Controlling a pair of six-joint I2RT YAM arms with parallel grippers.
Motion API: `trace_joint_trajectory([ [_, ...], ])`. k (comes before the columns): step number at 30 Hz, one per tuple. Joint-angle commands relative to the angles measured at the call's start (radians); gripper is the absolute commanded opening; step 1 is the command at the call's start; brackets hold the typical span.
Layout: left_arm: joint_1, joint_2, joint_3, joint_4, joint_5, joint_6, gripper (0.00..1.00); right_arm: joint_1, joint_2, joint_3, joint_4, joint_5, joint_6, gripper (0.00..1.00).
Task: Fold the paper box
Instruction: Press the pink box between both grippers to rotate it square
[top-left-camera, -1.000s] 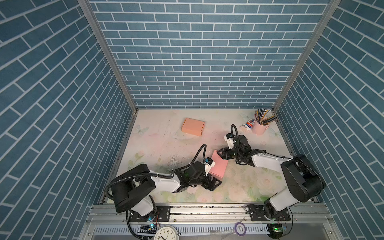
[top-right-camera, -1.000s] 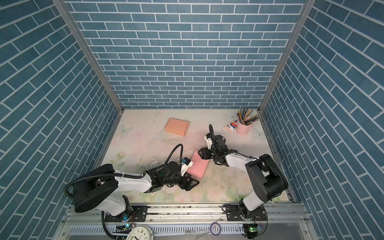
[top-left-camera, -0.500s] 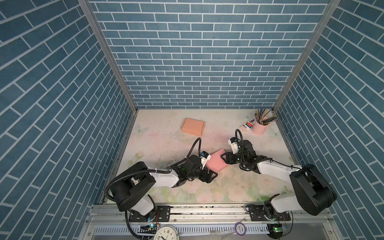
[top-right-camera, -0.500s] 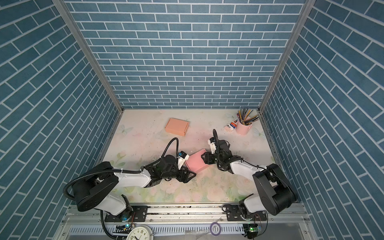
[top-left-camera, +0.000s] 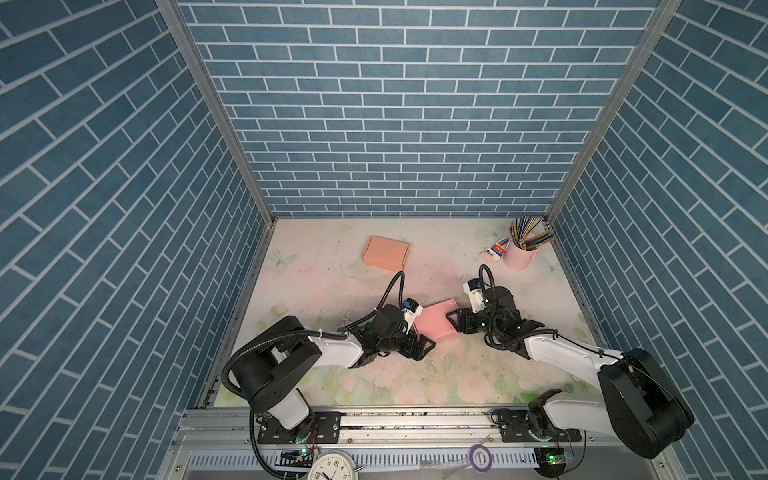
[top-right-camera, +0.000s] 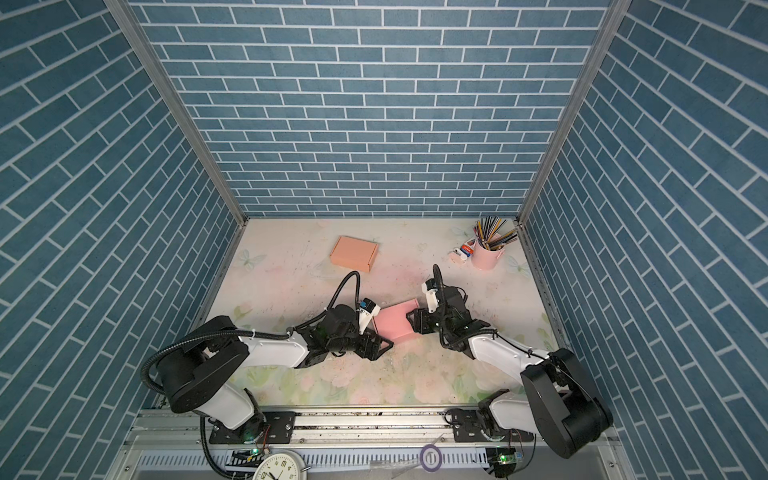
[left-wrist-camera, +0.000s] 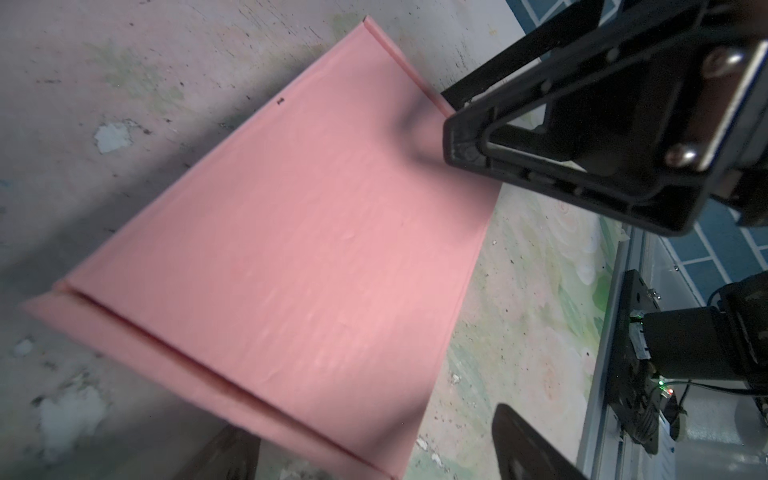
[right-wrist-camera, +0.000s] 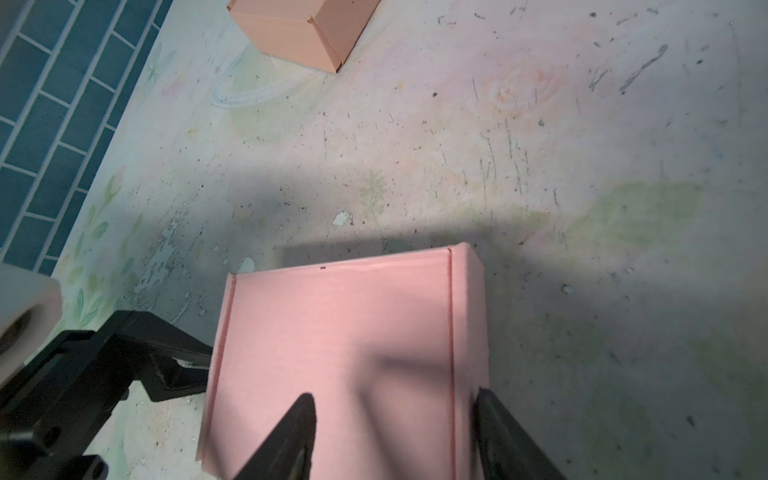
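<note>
At pink box (right-wrist-camera: 332, 332), right pincer (right-wrist-camera: 392, 395); unclear overhead

The left arm (top-left-camera: 332, 355) and right arm (top-left-camera: 557, 353) stretched low toward the middle, forearms nearly level. The left gripper (top-left-camera: 422, 340) had its jaws spread fully wide; the right gripper (top-left-camera: 453, 322), facing it close by, had jaws part-way apart.

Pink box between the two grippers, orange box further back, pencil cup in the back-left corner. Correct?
No: the pencil cup stands in the back-right corner, as both top views show. The rest holds: the pink box lies between the left gripper and the right gripper, with the orange box further back.
</note>
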Motion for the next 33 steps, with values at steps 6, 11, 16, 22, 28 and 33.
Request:
trace_joint_trajectory([
  [6,0.005,0.026,0.065,0.032,0.015,0.028,0.88,0.005,-0.045,-0.005,-0.058,-0.001,0.025,0.63],
  [11,0.018,0.019,0.050,0.026,0.013,0.029,0.88,0.005,-0.067,-0.007,-0.097,0.043,0.028,0.64],
  [16,0.026,0.000,0.023,0.031,0.017,0.026,0.88,0.004,-0.095,-0.001,-0.153,0.084,0.029,0.72],
  [22,0.031,-0.040,-0.006,0.028,0.021,0.015,0.88,0.005,-0.153,-0.007,-0.202,0.117,0.033,0.75],
  [28,0.042,-0.120,-0.060,-0.025,0.042,-0.001,0.88,0.086,-0.210,0.044,-0.353,0.236,0.029,0.49],
  [33,0.051,-0.237,-0.113,-0.104,0.030,0.000,0.88,0.207,-0.232,0.061,-0.430,0.333,0.073,0.48],
])
